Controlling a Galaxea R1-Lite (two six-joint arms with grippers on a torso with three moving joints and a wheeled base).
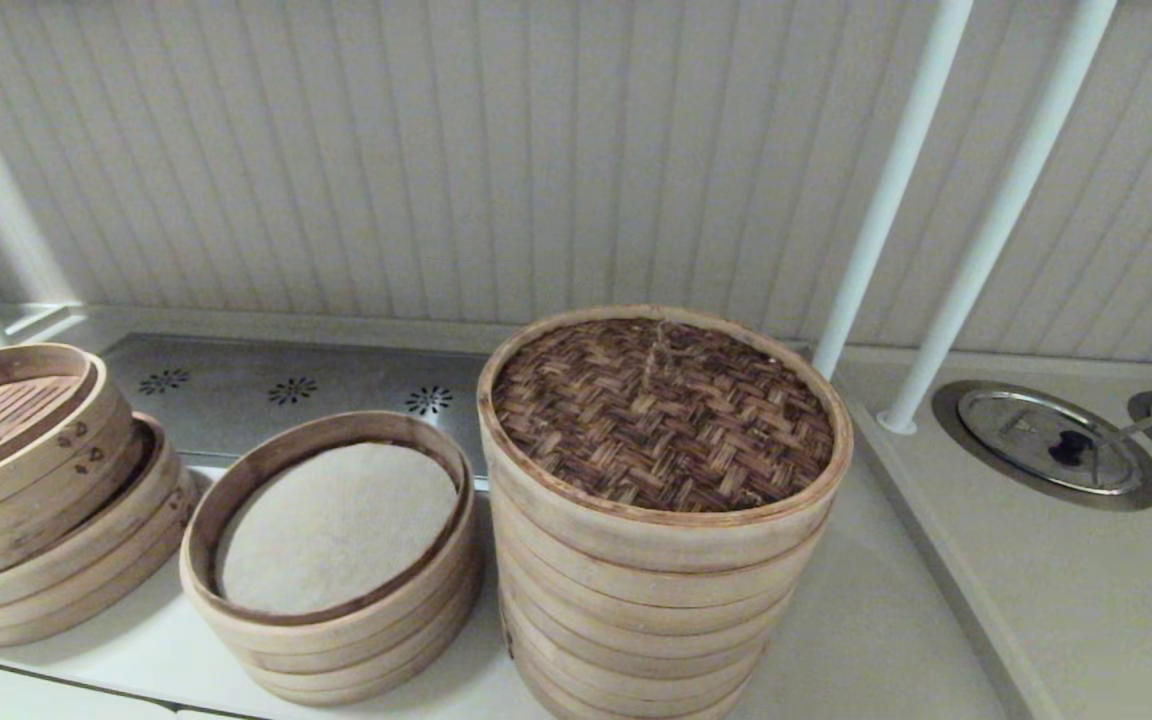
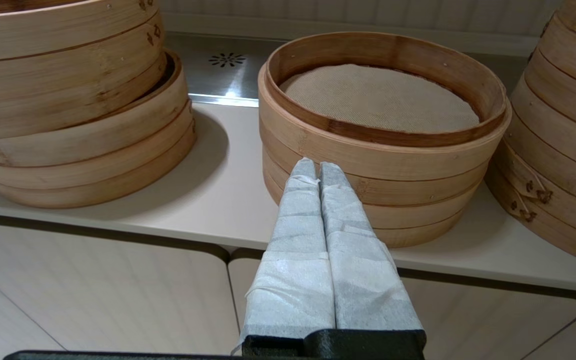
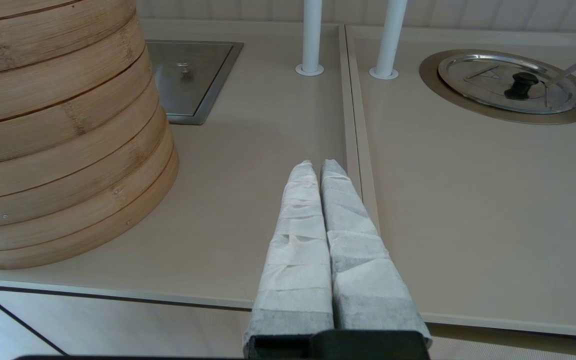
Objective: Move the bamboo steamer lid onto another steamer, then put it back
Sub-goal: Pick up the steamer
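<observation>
- The pale surface (image 1: 866, 640) is carrying three steamer stacks.
- One bamboo steamer lid (image 1: 663, 412) is sitting on the tallest stack (image 1: 636, 610).
- The left gripper (image 2: 317, 167) and the right gripper (image 3: 318, 167) are both keeping their fingers clenched, grasping nothing.

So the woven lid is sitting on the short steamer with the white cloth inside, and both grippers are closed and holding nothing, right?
Not quite. The head view shows the bamboo steamer lid on the tall stack; the short steamer with the white cloth is uncovered. The rest holds: the left gripper and right gripper are shut and empty.
</observation>
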